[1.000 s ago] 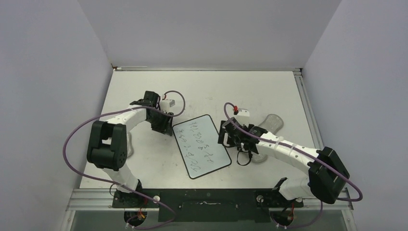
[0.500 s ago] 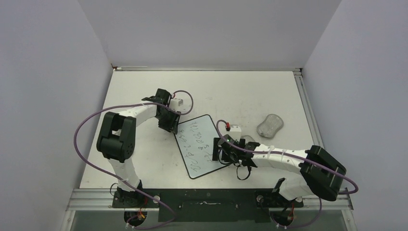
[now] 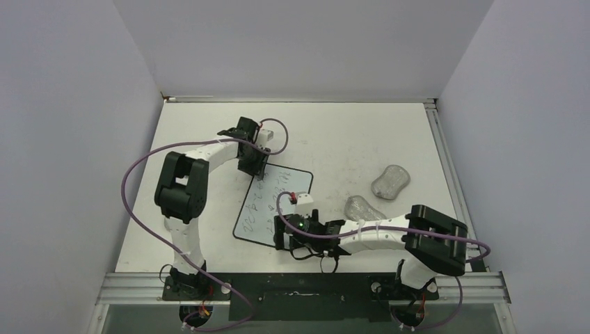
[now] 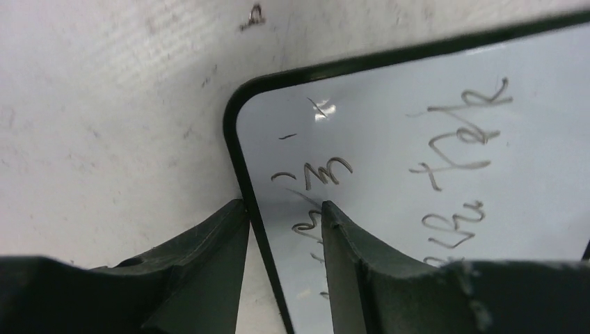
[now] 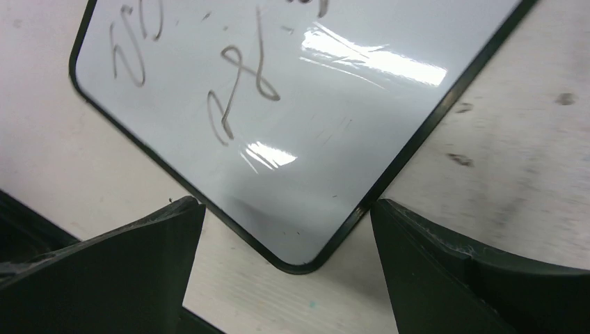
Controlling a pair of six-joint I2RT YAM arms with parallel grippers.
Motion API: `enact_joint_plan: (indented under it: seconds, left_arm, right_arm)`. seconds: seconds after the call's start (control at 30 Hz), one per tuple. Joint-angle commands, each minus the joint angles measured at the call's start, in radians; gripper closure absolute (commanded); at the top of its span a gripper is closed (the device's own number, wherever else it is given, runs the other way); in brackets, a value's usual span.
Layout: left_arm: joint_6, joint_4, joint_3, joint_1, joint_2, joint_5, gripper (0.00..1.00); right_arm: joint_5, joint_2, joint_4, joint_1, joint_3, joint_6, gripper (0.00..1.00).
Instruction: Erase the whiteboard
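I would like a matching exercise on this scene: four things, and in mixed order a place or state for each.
1. left gripper
2. right gripper
3. whiteboard
4. far grey lump

A. bears dark scribbles
B. wide open over the board's near corner
C. lies right of the board, apart from it
D. straddles the board's rim

Pairs: 1-D, 2-B, 3-A, 4-C.

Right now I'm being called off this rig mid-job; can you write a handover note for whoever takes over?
Left gripper: partly open, fingers straddling the whiteboard's far-corner rim, one tip over the board, one outside it.
Right gripper: wide open, low over the board's near corner, holding nothing.
A grey peanut-shaped lump and a shinier grey lump lie right of the board, untouched.
Done: nothing; writing covers the board.
Left: wipe off every mark.
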State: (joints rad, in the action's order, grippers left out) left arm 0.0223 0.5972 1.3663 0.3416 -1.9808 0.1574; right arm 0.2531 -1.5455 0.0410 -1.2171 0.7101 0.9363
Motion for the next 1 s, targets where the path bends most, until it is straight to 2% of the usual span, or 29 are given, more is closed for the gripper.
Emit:
enact_joint_plan:
  seconds: [0.0,0.2,0.43,0.57,0.73,0.83,0.97]
  left_arm:
    - [-0.055,0.022,0.064,0.049,-0.103,0.158,0.59]
    - [0.016,0.122,0.187,0.070,-0.144,0.384,0.59]
    - [0.113,0.242,0.212,0.092,-0.147,0.562,0.59]
    - [0.103,0.222,0.181,0.102,-0.093,0.540,0.59]
    - [0.088,0.256,0.274,0.043,0.022,0.478,0.56]
    - [0.096,0.293,0.298,-0.035,0.115,0.431,0.55]
    - [0.092,0.267,0.219,-0.195,0.238,0.317,0.53]
  right_arm:
    - [-0.093,-0.150,-0.084,-0.060,0.028,0.063,0.06]
    - [-0.117,-0.262,-0.113,-0.070,0.132,-0.002,0.07]
    - [-0.183,-0.390,-0.113,-0.026,0.278,-0.106,0.08]
    - [-0.165,-0.338,-0.065,-0.006,0.282,-0.132,0.09]
    - [-0.156,-0.167,-0.005,0.041,0.205,-0.129,0.10]
    - [-0.113,-0.062,0.072,0.048,0.191,-0.145,0.10]
    - [-0.096,0.037,0.127,0.124,0.180,-0.190,0.10]
